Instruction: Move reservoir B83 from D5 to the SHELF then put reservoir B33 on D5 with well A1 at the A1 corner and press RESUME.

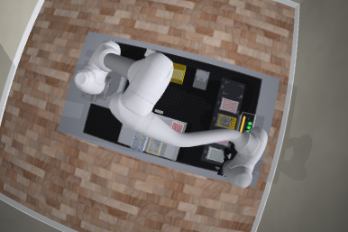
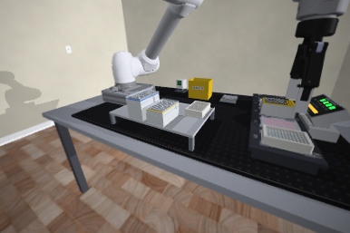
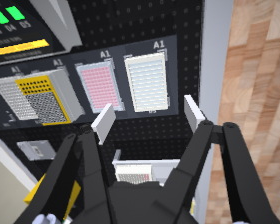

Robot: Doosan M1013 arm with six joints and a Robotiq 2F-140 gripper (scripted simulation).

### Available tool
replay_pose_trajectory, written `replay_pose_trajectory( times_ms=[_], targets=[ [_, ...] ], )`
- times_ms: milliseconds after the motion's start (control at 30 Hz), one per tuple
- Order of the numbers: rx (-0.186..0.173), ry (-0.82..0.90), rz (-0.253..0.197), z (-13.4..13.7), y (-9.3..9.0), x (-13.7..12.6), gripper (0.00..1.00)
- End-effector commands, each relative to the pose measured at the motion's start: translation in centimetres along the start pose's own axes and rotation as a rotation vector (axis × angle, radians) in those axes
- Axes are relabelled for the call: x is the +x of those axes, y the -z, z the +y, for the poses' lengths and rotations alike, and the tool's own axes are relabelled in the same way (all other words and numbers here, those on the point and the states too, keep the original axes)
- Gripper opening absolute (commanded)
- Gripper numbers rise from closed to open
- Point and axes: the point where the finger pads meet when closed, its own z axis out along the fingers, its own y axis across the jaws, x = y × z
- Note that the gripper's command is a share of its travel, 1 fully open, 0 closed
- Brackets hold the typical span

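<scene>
Above the deck's D5 end, hand (image 3: 150, 118) open and empty. Risk: descending off-centre tilts reservoir (image 3: 147, 82), slopping liquid toward pink plate (image 3: 99, 86) alongside.

Glossy white arm (image 1: 149, 88), matt black perforated deck mat (image 2: 227, 135), grey metal-looking table (image 2: 136, 149), wood-block floor (image 1: 189, 6)

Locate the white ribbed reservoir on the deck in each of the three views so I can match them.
Top: the reservoir is low right, just left of the gripper, part hidden by the arm.
Exterior: right side, nearest item on the deck block.
Wrist: upper middle, rightmost of the row, beyond the open fingers.
Shared landmark: the pink plate next to it.
</scene>
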Motion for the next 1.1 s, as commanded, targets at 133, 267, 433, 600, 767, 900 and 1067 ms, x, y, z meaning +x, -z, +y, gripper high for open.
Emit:
replay_pose_trajectory(
  times_ms=[133, 267, 433, 600, 767, 900, 1067],
  targets=[
    [0.0, 0.002, 0.008, -0.1, 1.8, 0.2, 0.77],
    [0.0, 0.002, 0.008, -0.1, 2.4, 0.2, 0.77],
    [0.0, 0.002, 0.008, -0.1, 3.3, 0.2, 0.77],
    [0.0, 0.002, 0.008, -0.1, 3.8, 0.2, 0.77],
    [0.0, 0.002, 0.008, -0.1, 4.6, 0.2, 0.77],
    [0.0, 0.002, 0.008, -0.1, 5.3, 0.2, 0.77],
    [0.0, 0.002, 0.008, -0.1, 6.1, 0.2, 0.77]
  ],
)
